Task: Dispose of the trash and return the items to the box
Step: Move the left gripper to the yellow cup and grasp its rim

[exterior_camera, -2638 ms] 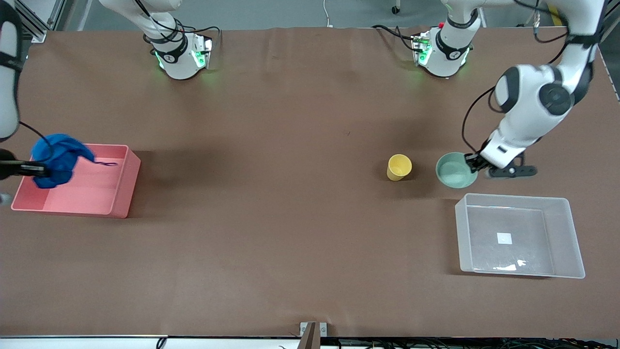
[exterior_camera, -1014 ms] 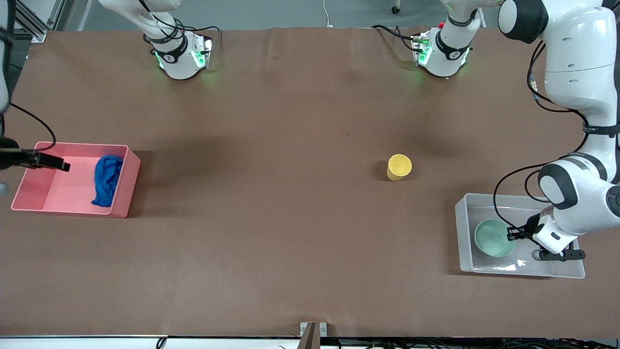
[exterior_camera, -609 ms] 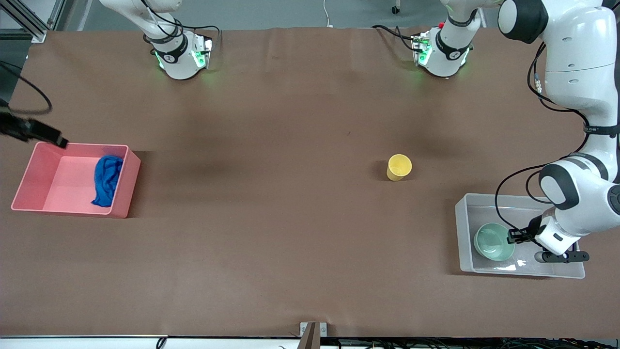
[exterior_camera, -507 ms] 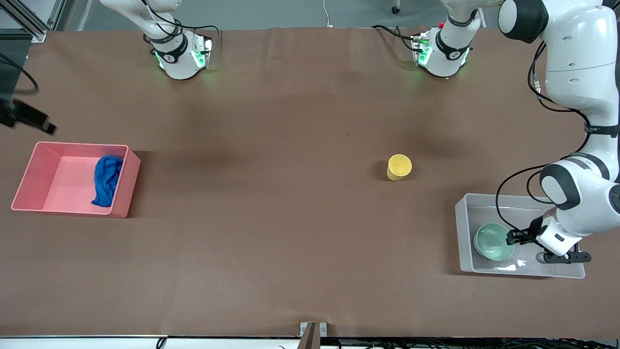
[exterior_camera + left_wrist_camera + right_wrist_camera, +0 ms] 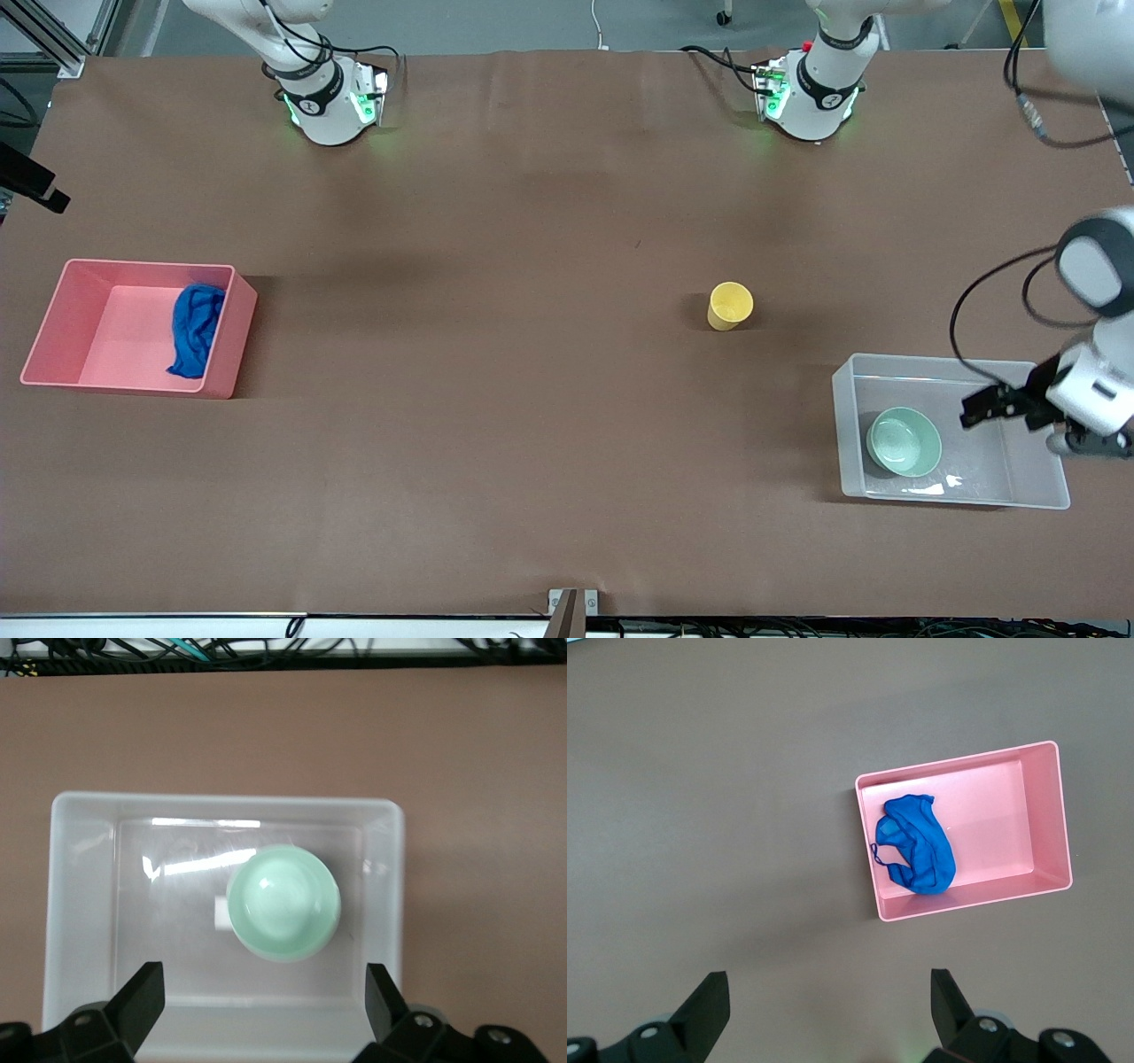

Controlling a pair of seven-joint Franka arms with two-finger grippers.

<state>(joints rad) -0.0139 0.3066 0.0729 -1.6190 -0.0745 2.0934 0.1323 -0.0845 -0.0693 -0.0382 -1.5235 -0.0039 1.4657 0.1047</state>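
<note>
The blue rag (image 5: 195, 330) lies crumpled in the pink bin (image 5: 53, 306), and also shows in the right wrist view (image 5: 917, 855). The yellow cup (image 5: 730, 306) stands upright on the table, farther from the front camera than the clear box (image 5: 939, 361). The mint-green bowl (image 5: 904, 441) sits upright in the box, partly over its white label (image 5: 220, 911). My left gripper (image 5: 985, 408) is open and empty, up over the box; the bowl (image 5: 283, 902) lies apart from its jaws (image 5: 264, 983). My right gripper (image 5: 35, 188) is open and empty (image 5: 830, 988), over bare table beside the pink bin (image 5: 1045, 815).
The pink bin stands at the right arm's end of the table and the clear box at the left arm's end. Both arm bases (image 5: 332, 97) (image 5: 811, 93) stand along the table edge farthest from the front camera. Brown tabletop (image 5: 496, 372) lies between the bin and the cup.
The rag dropped from my right gripper into the pink bin and that gripper drew away from it. My left gripper carried the bowl into the clear box, let go and lifted off.
</note>
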